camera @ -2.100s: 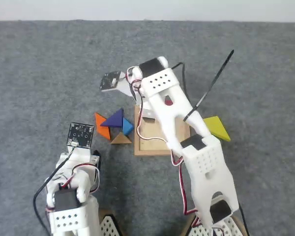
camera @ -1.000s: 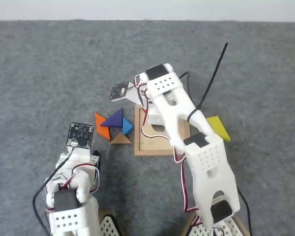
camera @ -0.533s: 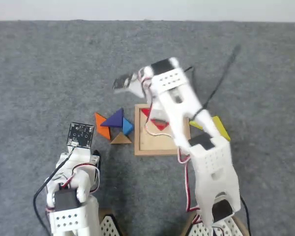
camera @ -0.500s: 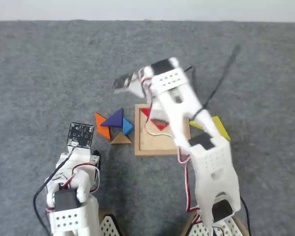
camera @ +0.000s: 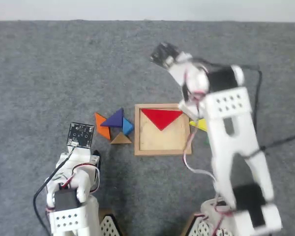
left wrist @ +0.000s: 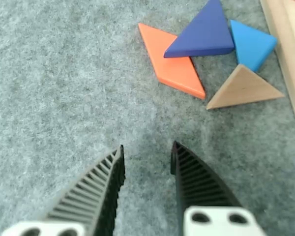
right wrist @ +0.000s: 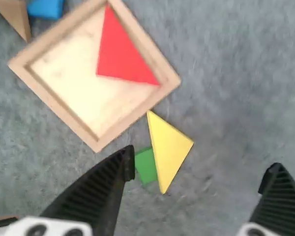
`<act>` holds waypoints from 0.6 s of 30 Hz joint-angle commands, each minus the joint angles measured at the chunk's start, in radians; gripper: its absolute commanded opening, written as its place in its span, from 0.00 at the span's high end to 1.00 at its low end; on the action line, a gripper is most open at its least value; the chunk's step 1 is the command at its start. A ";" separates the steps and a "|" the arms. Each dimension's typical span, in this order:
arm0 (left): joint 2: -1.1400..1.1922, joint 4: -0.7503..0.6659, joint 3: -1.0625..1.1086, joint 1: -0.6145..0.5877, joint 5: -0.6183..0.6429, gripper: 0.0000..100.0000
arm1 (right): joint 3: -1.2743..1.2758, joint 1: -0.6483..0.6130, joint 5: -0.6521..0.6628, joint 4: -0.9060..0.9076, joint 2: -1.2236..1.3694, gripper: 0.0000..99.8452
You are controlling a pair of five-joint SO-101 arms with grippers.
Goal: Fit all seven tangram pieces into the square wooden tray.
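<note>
Checking the square wooden tray (camera: 160, 153), I found the flat red triangle (camera: 161, 118) seated along its far edge, leaving room for the rest. My right gripper (right wrist: 202, 157) hung spread wide over the yellow triangle (right wrist: 168, 145) just beside the tray, probably the next pick. The left gripper (left wrist: 147, 147) sat narrowly parted and empty near the orange parallelogram (left wrist: 172, 73).

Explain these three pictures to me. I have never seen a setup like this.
These are two white robot arms at a grey table. One picture looks down from above; the other two come from cameras on the wrists. The left tool and right tool are open, holding nothing. The wooden tray holds one red triangle. On one side lie an orange piece, a dark blue triangle, a light blue triangle and a tan triangle; on the other, a yellow triangle and a green piece.
</note>
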 commanded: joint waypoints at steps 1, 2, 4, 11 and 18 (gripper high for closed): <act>-0.015 0.008 -0.010 -0.002 0.006 0.85 | 0.493 0.094 0.006 -0.332 -0.223 0.62; -0.015 0.008 -0.010 -0.002 0.006 0.85 | 0.548 0.111 0.006 -0.380 -0.239 0.62; -0.015 0.008 -0.010 -0.002 0.006 0.85 | 0.589 0.134 0.006 -0.401 -0.234 0.62; -0.015 0.008 -0.010 -0.002 0.006 0.85 | 0.506 0.159 0.011 -0.398 -0.044 0.62; -0.015 0.008 -0.010 -0.002 0.006 0.85 | 0.281 0.177 0.186 -0.332 0.272 0.62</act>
